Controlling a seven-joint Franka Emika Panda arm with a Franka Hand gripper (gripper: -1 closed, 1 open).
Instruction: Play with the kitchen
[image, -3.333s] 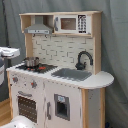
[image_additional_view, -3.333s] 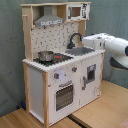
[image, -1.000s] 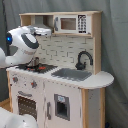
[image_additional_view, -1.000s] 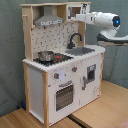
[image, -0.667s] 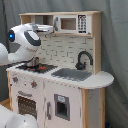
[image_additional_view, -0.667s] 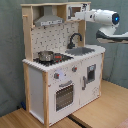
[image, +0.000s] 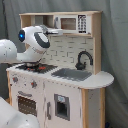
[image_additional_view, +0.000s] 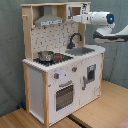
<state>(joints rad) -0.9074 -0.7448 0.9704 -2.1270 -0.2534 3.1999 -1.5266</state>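
Note:
The kitchen (image: 65, 95) (image_additional_view: 45, 90) is a tall white and light-wood toy in both exterior views. It has an oven door (image_additional_view: 64, 96), knobs (image_additional_view: 57, 76), a grey sink (image: 71, 74) (image_additional_view: 83, 51), a black faucet (image: 82, 60) (image_additional_view: 75, 38), a hob with a small metal pot (image_additional_view: 45, 55), a range hood (image_additional_view: 48, 21) and an upper shelf with a microwave (image: 75, 23). My white arm reaches in at shelf height. The gripper (image: 56, 31) (image_additional_view: 75, 18) is at the front of the upper shelf beside the hood, above the hob and sink.
The arm's bulky white wrist (image: 34, 42) (image_additional_view: 102, 19) hangs over the hob in the first exterior view. A grey curtain (image: 115, 45) backs the scene. The kitchen stands on a wooden floor (image_additional_view: 105, 107).
The arm has swung in from the side and risen to shelf height. Over the last second the gripper has edged closer to the upper shelf. The kitchen has not changed.

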